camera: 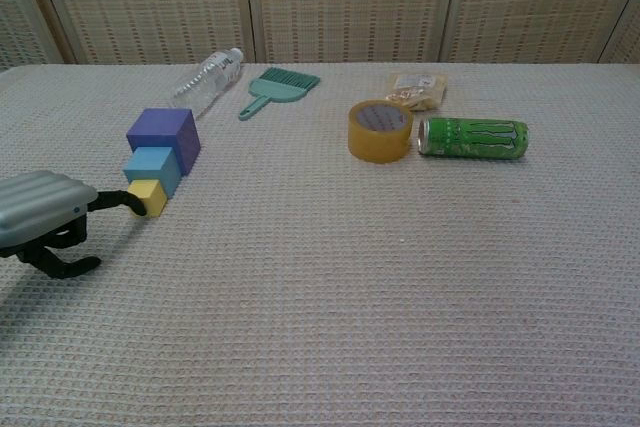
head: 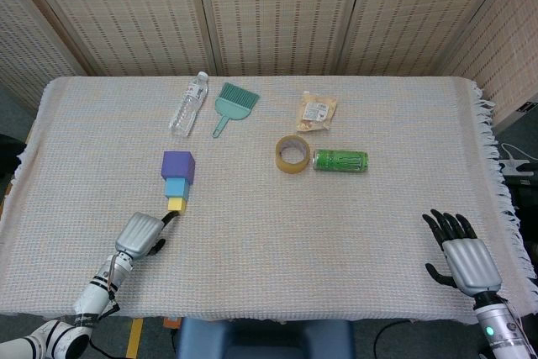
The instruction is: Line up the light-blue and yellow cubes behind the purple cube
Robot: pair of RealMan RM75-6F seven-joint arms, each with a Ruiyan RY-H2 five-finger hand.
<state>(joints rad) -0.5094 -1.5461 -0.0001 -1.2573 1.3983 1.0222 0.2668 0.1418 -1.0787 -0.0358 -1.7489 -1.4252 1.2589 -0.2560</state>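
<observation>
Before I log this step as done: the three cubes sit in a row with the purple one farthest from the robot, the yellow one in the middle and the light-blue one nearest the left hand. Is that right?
Not quite. The purple cube is farthest, but the light-blue cube is in the middle and the yellow cube is nearest the left hand. The head view shows the order plainly, and the chest view agrees.
</observation>
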